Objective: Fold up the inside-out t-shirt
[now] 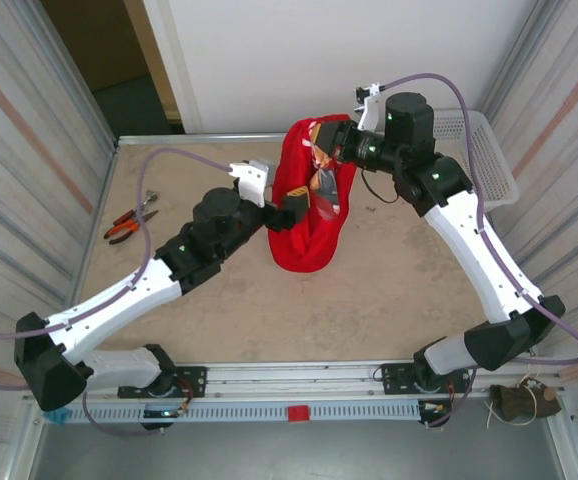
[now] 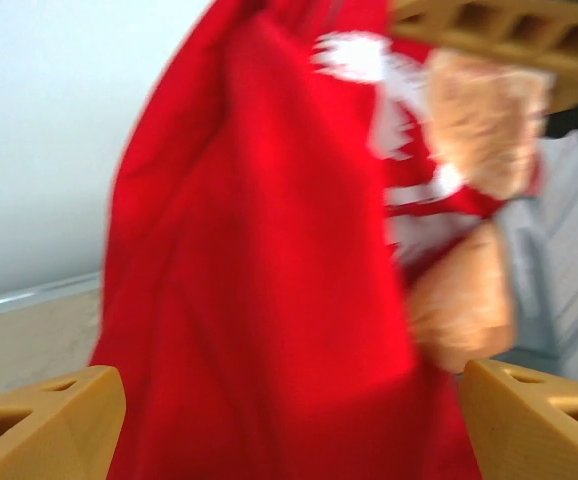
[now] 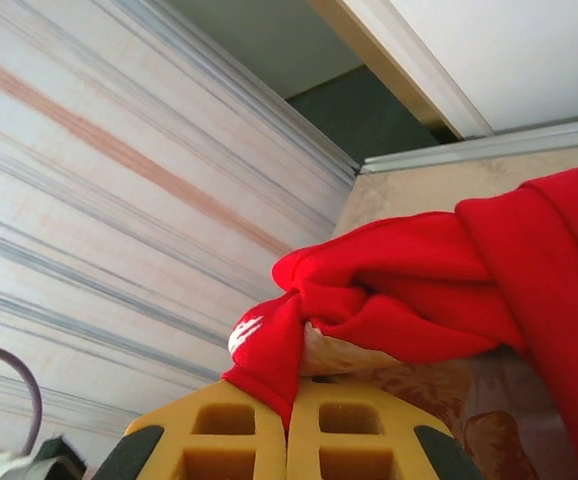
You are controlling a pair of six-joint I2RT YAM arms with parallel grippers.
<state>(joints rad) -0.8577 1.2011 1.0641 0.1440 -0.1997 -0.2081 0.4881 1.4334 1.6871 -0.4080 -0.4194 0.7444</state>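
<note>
T-shirt [image 3: 409, 290] nipped by right pincer [image 3: 291, 395] shows plainly from its wrist.

Left hand [image 2: 289, 425] gapes wide, right hand [image 3: 289, 428] is pinched tight.

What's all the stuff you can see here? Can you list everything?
t-shirt: one, bright red with a whitish print, held up over the middle of the table.
pliers: two, red-orange handles, left side of the table.
basket: one, white, far right corner.
table: one, tan, under everything.
left gripper: one, open, at the t-shirt's side.
right gripper: one, shut on the t-shirt's top.
</note>
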